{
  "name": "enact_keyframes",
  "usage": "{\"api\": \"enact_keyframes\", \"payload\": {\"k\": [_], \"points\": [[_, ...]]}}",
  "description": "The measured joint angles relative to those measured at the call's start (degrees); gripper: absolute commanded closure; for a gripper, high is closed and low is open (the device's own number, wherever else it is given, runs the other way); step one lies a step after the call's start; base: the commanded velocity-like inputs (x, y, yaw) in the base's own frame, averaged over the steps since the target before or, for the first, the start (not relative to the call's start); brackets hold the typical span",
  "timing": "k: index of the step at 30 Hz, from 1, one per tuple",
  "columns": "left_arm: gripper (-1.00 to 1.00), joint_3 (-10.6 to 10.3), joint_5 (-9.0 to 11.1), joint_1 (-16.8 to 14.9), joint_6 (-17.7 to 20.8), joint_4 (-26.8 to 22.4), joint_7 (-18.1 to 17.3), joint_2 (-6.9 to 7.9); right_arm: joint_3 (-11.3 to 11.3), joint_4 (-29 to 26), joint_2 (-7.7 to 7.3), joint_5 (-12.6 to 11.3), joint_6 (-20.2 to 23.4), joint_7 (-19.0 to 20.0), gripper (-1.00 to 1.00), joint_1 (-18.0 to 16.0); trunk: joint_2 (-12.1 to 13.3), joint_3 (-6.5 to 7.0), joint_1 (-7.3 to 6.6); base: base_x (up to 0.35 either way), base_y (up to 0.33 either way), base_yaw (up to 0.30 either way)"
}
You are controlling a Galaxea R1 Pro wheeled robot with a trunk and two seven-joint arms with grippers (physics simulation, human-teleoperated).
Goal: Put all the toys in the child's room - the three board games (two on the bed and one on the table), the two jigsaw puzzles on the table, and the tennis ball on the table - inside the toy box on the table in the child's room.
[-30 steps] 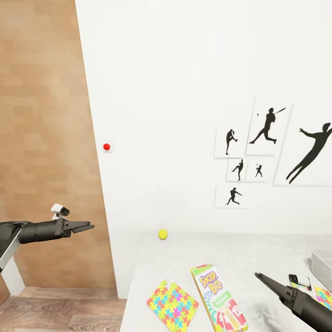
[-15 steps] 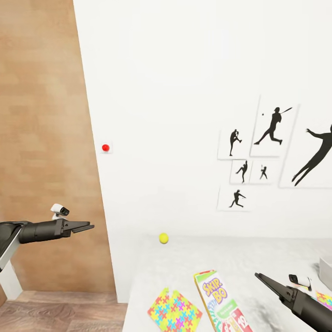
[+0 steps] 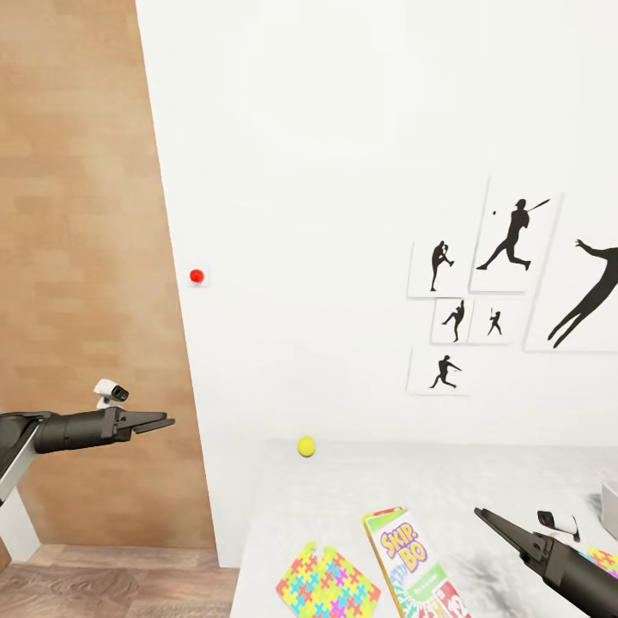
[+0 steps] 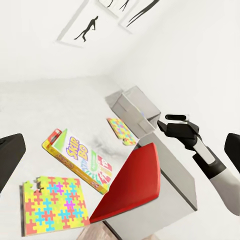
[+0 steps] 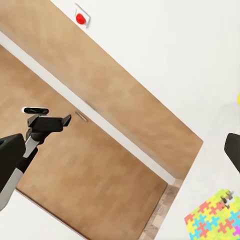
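On the white table (image 3: 481, 476) a yellow tennis ball (image 3: 305, 446) rests near the wall. A Skip-Bo board game (image 3: 410, 558) lies nearer me, with a colourful jigsaw puzzle (image 3: 328, 585) beside it. A second jigsaw puzzle (image 3: 604, 561) and a corner of the grey toy box (image 3: 609, 508) show at the right edge. My left gripper (image 3: 163, 421) hangs open off the table's left end. My right gripper (image 3: 482, 515) hovers open above the table, right of the Skip-Bo game. The left wrist view shows the Skip-Bo game (image 4: 80, 160), both puzzles (image 4: 52, 202) (image 4: 121, 131) and the toy box (image 4: 134, 107).
A wooden door panel (image 3: 86, 257) stands left of the white wall, which carries a red button (image 3: 196, 275) and baseball silhouette posters (image 3: 506, 283). A red slab (image 4: 131, 185) leans on a grey block (image 4: 172, 175) by the table. Wooden floor (image 3: 112, 588) lies below my left arm.
The whole picture has shifted: posters, ball and table things slid right and slightly down, and most of the toy box left the frame. Both arms hold the same pose.
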Motion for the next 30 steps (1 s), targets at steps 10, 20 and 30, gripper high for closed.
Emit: {"api": "enact_keyframes", "payload": {"k": [10, 20, 30], "points": [[-1.00, -0.02, -0.01, 0.00, 0.00, 0.00, 0.00, 0.00, 0.00, 0.01, 0.00, 0.00, -0.01, 0.01, -1.00, 0.00, 0.00, 0.00, 0.00, 0.001, 0.117, 0.000], [-1.00, -0.02, 0.00, 0.00, 0.00, 0.02, 0.00, 0.00, 0.03, 0.01, 0.00, -0.08, 0.00, -0.46, -1.00, 0.00, 0.00, 0.00, 0.00, 0.000, 0.057, 0.000], [-1.00, -0.03, -0.01, 0.00, 0.00, 0.00, 0.00, 0.00, 0.06, -0.04, 0.35, -0.44, 0.03, -6.04, -1.00, 0.00, 0.00, -0.02, 0.00, 0.000, 0.054, 0.000]]}}
